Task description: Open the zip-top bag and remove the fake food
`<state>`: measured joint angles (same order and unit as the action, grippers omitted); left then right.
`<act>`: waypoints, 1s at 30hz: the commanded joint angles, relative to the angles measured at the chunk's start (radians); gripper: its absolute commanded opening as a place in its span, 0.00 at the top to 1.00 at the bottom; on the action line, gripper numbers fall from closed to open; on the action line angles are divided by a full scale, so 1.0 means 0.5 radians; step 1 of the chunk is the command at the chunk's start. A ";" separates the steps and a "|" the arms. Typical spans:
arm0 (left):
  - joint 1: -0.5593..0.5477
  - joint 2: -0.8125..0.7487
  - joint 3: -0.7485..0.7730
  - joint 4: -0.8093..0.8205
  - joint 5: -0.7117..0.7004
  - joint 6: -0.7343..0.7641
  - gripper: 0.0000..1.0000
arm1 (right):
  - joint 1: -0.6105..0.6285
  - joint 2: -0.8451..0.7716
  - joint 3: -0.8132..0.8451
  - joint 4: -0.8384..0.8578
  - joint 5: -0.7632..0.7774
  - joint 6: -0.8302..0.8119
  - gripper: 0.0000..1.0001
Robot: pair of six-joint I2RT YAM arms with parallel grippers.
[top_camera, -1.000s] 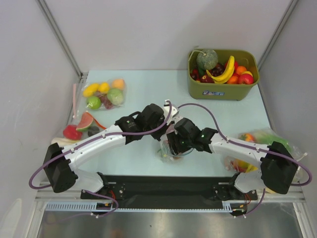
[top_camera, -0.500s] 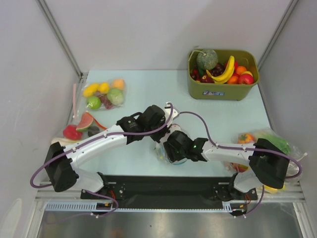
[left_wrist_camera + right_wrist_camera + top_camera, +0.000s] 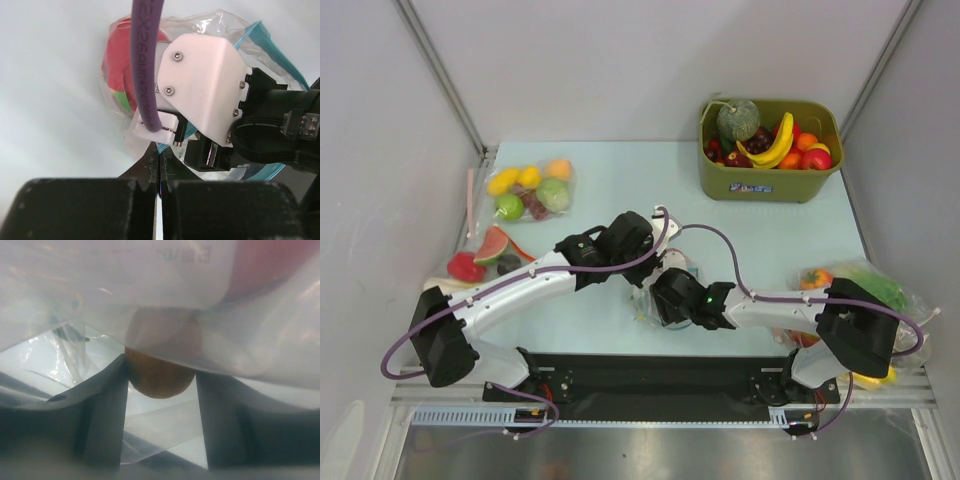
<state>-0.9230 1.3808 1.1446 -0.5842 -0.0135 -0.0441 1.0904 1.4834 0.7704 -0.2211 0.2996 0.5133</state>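
The left jaws pinch the clear plastic zip-top bag (image 3: 127, 132). Inside, the right jaws clasp a round orange fruit (image 3: 160, 380)

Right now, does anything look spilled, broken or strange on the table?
Nothing is spilled or damaged. The only unusual sight: the right hand is pushed into the bag mouth, an orange fruit between its fingers, while the left hand pinches the bag edge.
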 commanded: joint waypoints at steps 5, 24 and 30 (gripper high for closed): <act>-0.007 -0.010 0.033 0.125 0.049 0.005 1.00 | 0.013 -0.392 0.042 -0.110 0.106 0.020 1.00; -0.016 0.030 0.036 0.122 0.049 0.002 1.00 | 0.007 -1.331 0.064 -0.236 0.204 0.131 1.00; -0.016 0.018 0.036 0.119 0.039 0.005 1.00 | -0.434 -1.374 0.318 -0.448 0.229 -0.192 1.00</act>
<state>-0.9257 1.3937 1.1484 -0.5346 0.0036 -0.0444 0.9909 0.8124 0.8299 -0.4084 0.3798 0.5175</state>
